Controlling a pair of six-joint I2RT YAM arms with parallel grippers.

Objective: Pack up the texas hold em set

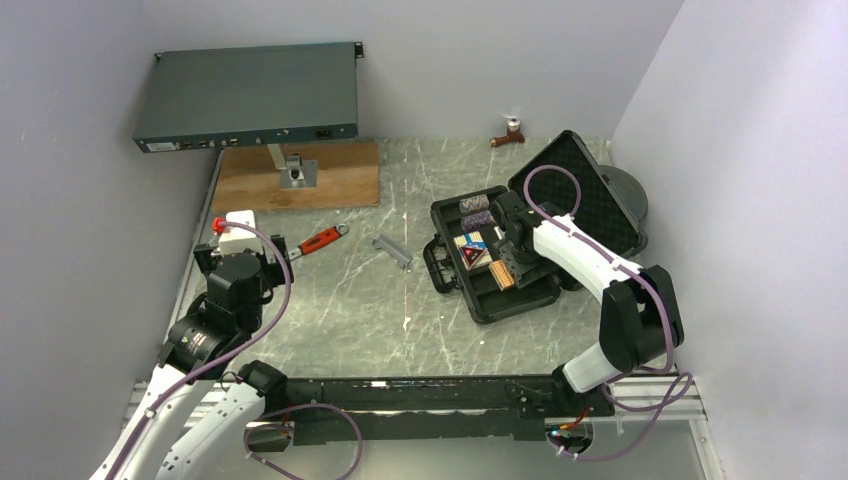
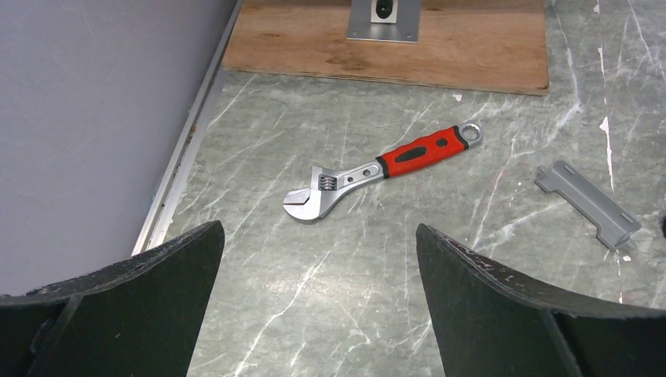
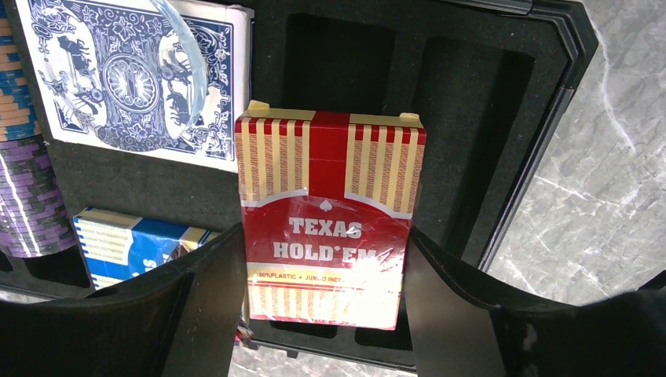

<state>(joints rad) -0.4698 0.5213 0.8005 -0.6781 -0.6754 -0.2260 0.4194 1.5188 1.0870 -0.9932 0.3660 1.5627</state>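
Jaws of the right gripper [image 3: 323, 234] pinch a red deck of cards [image 3: 330, 165] by its two long sides, the black fingers [image 3: 196, 314] pressed flat against its shiny wrapper; the face reads TEXAS HOLD'EM (the smaller print beneath it is lost in glare). The deck is held nearly flat over the foam tray of the open black case [image 1: 520, 305], which lies on the right half of the table [image 2: 353, 306] with its foam-lined lid [image 1: 590, 200] tipped back toward the right wall. Behind the deck, in the right wrist view, two empty slots [image 3: 338, 55] show in the foam near the case's edge. To the left of the deck lie a blue-backed pack [image 3: 133, 86] in clear film and, lower down, a blue and yellow card box [image 3: 129, 239], partly hidden by the finger. Stacks of purple chips [image 3: 27, 196] fill the far left of that view. Whether the deck touches the foam cannot be told. Jaws of the left gripper [image 2: 318, 232] are spread wide with nothing between them, hovering above bare table at the left side, well apart from the case. Ahead of it lies a red-handled wrench [image 2: 385, 169], its head toward the gripper, and to the right a small grey plastic strip [image 2: 589, 204]. Beyond them a wooden board [image 2: 440, 51] rests flat on the table.
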